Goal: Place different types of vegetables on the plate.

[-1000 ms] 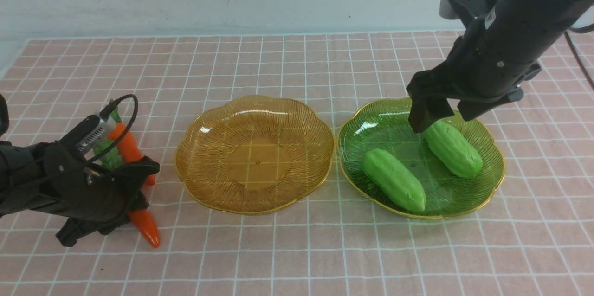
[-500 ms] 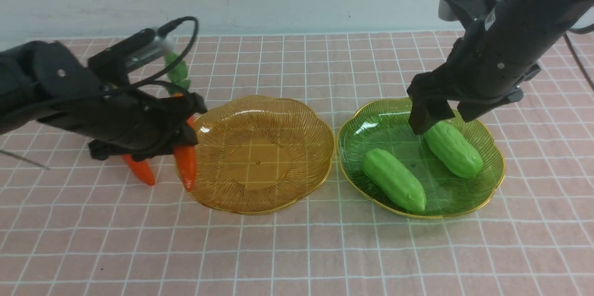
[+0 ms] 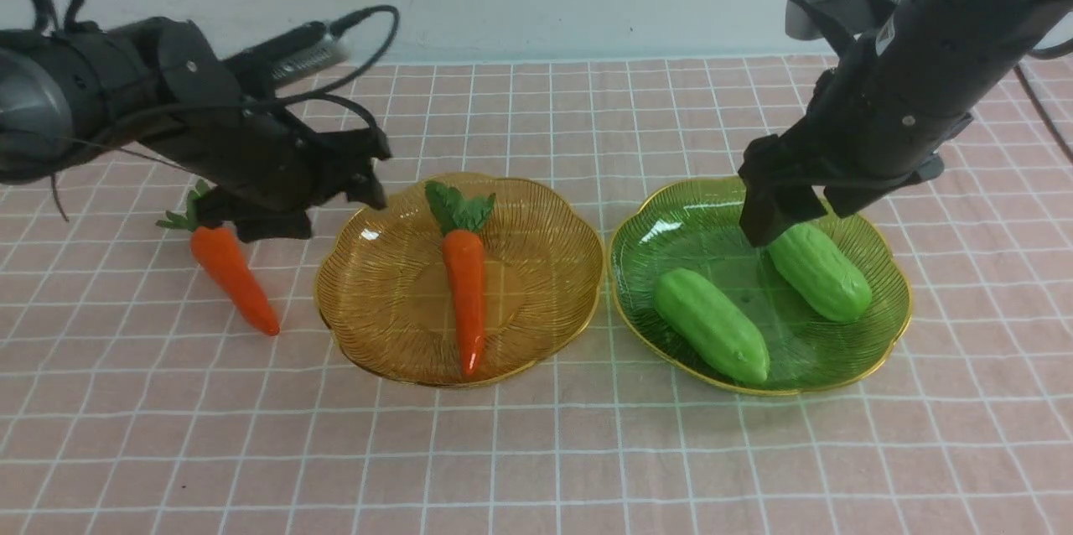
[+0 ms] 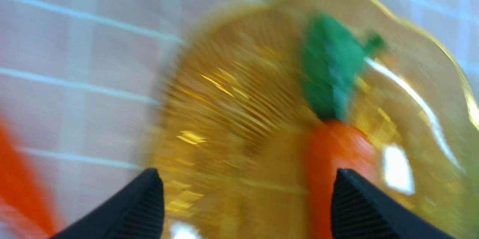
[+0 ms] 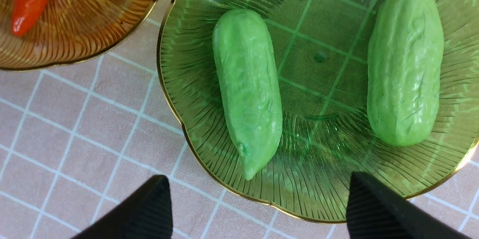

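Observation:
One orange carrot with a green leafy top lies along the middle of the amber plate, free of any grip. My left gripper hangs open just off that plate's left rim; the blurred left wrist view shows its open fingers above the carrot. A second carrot lies on the cloth to the left. Two light-green gourds lie in the green plate. My right gripper hovers open over the far gourd, holding nothing.
Both plates stand side by side mid-table on a pink checked cloth. A pale wall runs behind the table's far edge. The left arm's cable loops above its wrist.
My left gripper carried a carrot from the cloth up and right to the amber plate, then opened; the carrot now lies on the plate. The right arm stayed put.

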### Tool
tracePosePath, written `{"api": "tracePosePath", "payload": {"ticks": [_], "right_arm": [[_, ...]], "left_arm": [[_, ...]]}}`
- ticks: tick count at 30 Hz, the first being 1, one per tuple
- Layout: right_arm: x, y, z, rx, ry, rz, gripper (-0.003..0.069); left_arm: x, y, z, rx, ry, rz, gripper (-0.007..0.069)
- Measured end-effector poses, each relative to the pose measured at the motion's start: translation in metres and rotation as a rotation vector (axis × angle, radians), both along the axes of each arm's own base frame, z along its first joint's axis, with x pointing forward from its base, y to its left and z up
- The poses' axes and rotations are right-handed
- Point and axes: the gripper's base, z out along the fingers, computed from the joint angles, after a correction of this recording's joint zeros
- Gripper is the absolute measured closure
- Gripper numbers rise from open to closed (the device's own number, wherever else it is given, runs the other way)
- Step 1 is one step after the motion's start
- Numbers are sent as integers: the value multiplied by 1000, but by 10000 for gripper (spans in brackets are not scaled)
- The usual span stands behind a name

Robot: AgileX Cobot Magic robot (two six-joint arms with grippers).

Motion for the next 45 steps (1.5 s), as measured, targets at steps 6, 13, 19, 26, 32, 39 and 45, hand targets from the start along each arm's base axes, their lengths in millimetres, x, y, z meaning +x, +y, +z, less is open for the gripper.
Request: {"api": "tracePosePath", "payload": {"ticks": [6,13,19,26,32,39,45], "right_arm": [[0,0,0,-6,-4,18,91],[0,0,0,-14,-8,33,91],[0,0,0,-14,-8,35,91],[0,0,0,-7,-6,35,91],[0,0,0,-15,-9,36,102],[-36,-20,28,-45,-92,40,425],[-111,-59,64,-74,-244,-26,659]], "left_arm": [[3,82,-11,25,119,261,104],[10,96,-54,-5,242,346,149],[13,95,-76,-14,289,352,258],[-2,80,-24,-28,222,153,461],[-9,0,-18,-26,193,-150,431],[-4,-21,-32,18,153,-194,223],[-4,-21,-32,20,153,-195,111]]}}
